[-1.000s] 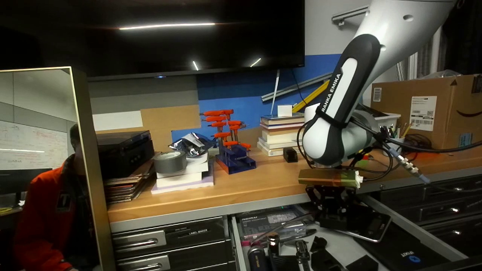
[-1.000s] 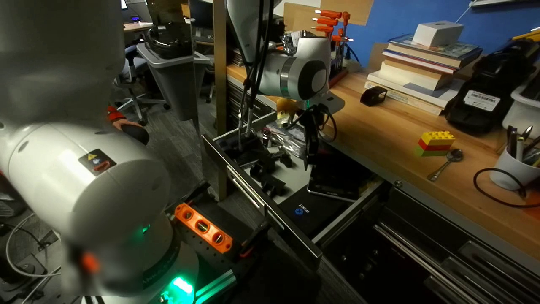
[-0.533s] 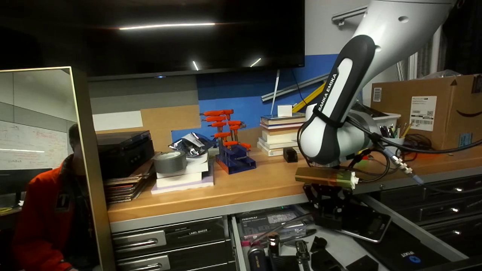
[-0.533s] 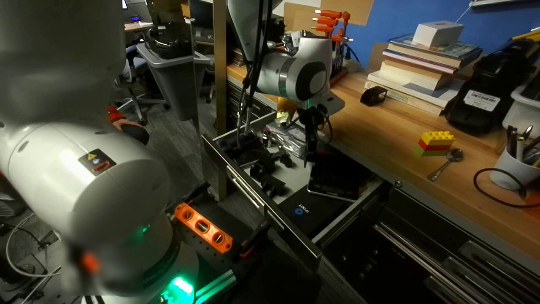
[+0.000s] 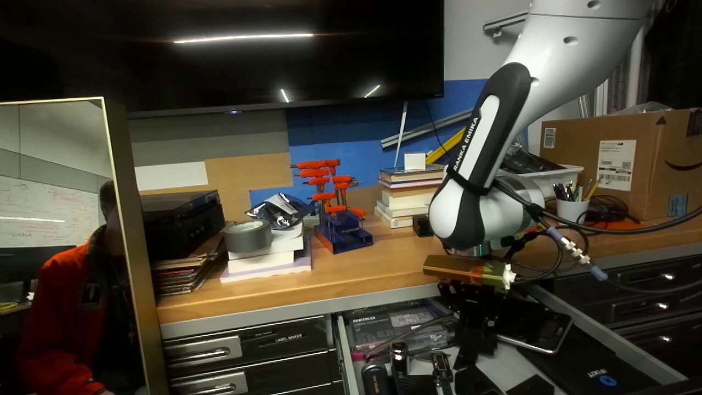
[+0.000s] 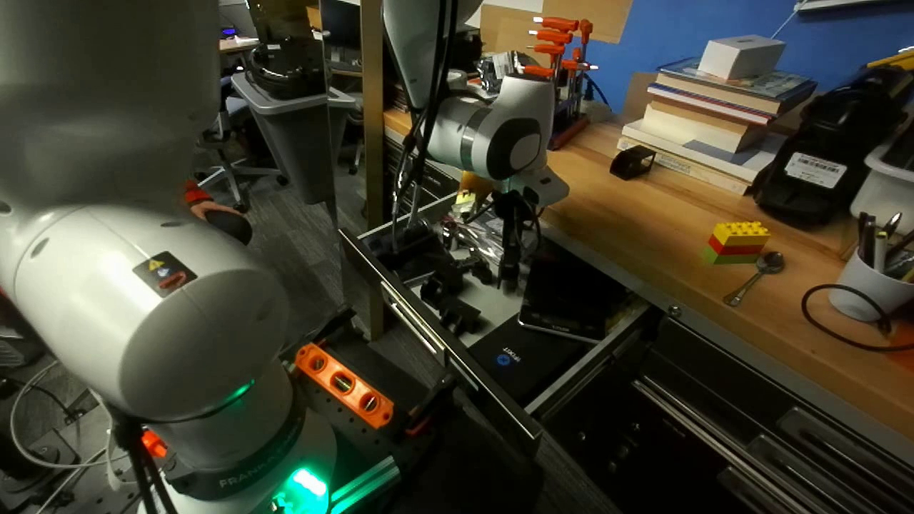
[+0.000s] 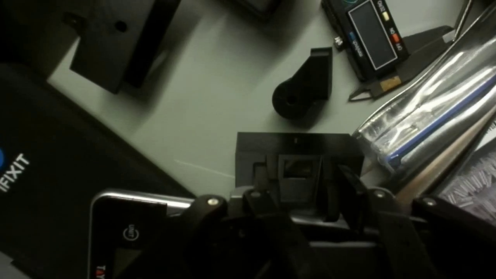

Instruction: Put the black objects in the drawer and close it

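Note:
The drawer [image 6: 428,334] stands pulled out below the worktop, its long handle strip facing outward and tools inside. Over its interior hangs my gripper [image 7: 298,182], its fingers closed on a black object [image 7: 294,143], a blocky piece with a square opening. In an exterior view that held piece [image 5: 476,341] shows dark beneath the gripper, low among the drawer's contents; whether it touches the drawer floor I cannot tell. Another black object [image 6: 632,162] sits on the wooden worktop beside the book stack, partly covered by the arm in an exterior view [image 5: 422,225].
Inside the drawer lie a digital caliper [image 7: 374,37], small black parts [image 7: 304,85], a black IFIXIT case [image 7: 50,155], a silver-edged scale [image 7: 112,221] and a clear plastic bag [image 7: 422,128]. Toy bricks [image 6: 737,243] and a spoon [image 6: 757,277] rest on the worktop.
My gripper has moved down and toward the drawer's front with the black object still held. The drawer has slid slightly further out.

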You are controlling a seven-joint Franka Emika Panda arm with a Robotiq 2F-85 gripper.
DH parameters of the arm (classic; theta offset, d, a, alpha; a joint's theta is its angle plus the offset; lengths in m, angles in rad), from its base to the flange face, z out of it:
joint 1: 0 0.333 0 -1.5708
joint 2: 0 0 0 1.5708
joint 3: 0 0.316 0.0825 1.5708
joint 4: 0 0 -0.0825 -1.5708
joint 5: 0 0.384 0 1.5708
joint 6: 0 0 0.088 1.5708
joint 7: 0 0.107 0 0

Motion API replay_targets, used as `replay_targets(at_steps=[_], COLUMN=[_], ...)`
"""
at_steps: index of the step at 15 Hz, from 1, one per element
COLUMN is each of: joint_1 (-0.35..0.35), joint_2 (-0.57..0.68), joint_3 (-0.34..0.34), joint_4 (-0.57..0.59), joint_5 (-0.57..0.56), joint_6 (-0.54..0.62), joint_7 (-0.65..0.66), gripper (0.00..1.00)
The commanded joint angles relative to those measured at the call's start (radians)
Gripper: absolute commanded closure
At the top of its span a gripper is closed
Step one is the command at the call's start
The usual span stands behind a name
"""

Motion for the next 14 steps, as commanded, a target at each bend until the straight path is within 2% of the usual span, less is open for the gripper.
replay_targets(at_steps=[1, 4, 5, 6, 8, 12, 14], joint_1=[0.014, 0.012, 0.012, 0.019, 0.034, 0.08, 0.112], joint_2=[0.016, 0.024, 0.022, 0.019, 0.005, -0.035, -0.067], joint_3=[-0.014, -0.014, -0.015, -0.021, -0.036, -0.081, -0.106], joint_4=[-0.003, 0.002, 0.003, 0.003, 0.002, -0.003, 0.01], joint_5=[0.024, 0.03, 0.031, 0.022, 0.002, -0.048, -0.109], joint_6=[0.025, 0.03, 0.029, 0.026, 0.01, -0.023, -0.06], joint_7=[0.024, 0.027, 0.029, 0.039, 0.059, 0.119, 0.156], gripper=[0.78, 0.78, 0.51, 0.29, 0.26, 0.01, 0.0])
